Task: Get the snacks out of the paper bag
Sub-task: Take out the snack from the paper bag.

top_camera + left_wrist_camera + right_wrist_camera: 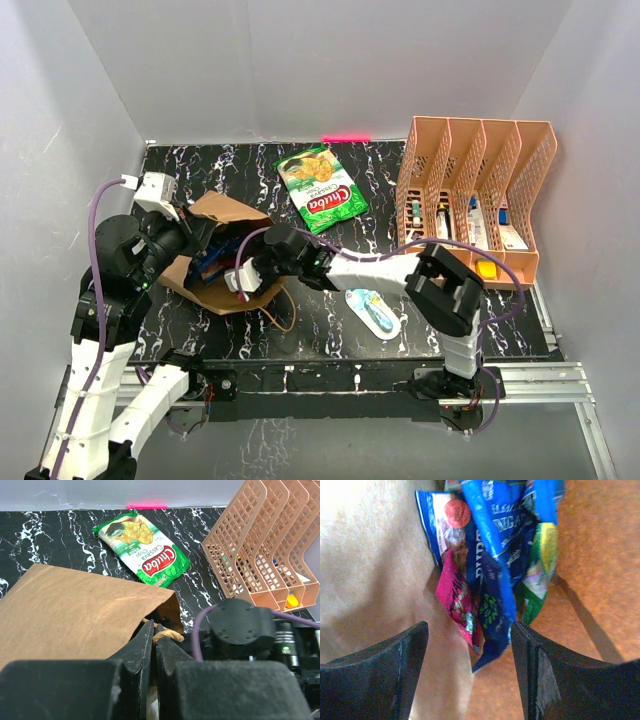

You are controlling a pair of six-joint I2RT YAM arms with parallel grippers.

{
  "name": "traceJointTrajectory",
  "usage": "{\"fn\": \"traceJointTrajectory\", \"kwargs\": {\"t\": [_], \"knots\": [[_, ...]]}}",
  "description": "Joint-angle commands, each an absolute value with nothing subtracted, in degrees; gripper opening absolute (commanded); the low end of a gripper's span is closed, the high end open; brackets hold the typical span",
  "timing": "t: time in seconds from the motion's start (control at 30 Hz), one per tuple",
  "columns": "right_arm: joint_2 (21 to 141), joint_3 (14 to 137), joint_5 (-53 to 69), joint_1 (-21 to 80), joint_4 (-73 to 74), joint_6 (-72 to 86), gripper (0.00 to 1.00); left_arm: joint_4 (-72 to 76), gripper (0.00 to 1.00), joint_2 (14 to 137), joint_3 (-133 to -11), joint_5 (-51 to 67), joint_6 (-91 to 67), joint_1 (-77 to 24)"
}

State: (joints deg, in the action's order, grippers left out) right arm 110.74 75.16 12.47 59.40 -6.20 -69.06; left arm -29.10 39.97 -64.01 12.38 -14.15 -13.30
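The brown paper bag [228,213] lies on its side at the table's left, mouth toward the right arm. My left gripper [155,628] is shut on the bag's twisted paper handle [170,636] at the mouth edge. My right gripper [470,650] is inside the bag and open. The tips of a pink packet [456,597] and a dark blue packet [492,617] hang between its fingers, the blue one close to the right finger [530,660]. More snacks lie behind: blue packets [495,515] and a yellow-green one [540,565]. A green chip bag [320,188] lies on the table outside the bag.
A peach mesh organizer [478,190] with small boxes stands at the back right. A white-and-teal blister pack [376,311] lies near the front, beside the right arm's elbow. White walls close in the black marbled table [200,165] on three sides.
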Motion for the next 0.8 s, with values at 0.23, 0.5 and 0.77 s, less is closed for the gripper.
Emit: {"fn": "traceJointTrajectory", "kwargs": {"t": [0.23, 0.5, 0.77], "knots": [[106.15, 76.16, 20.37, 57.04, -11.99, -65.25, 0.63, -29.35, 0.00, 40.69, -66.25, 11.17, -15.14, -13.39], [113.04, 80.49, 16.73, 56.43, -15.31, -67.44, 0.58, -29.93, 0.00, 41.04, -66.86, 10.99, -15.47, -13.37], [117.46, 82.76, 12.24, 56.58, -18.98, -67.41, 0.33, -30.45, 0.00, 41.30, -67.04, 10.58, -15.39, -13.37]]}}
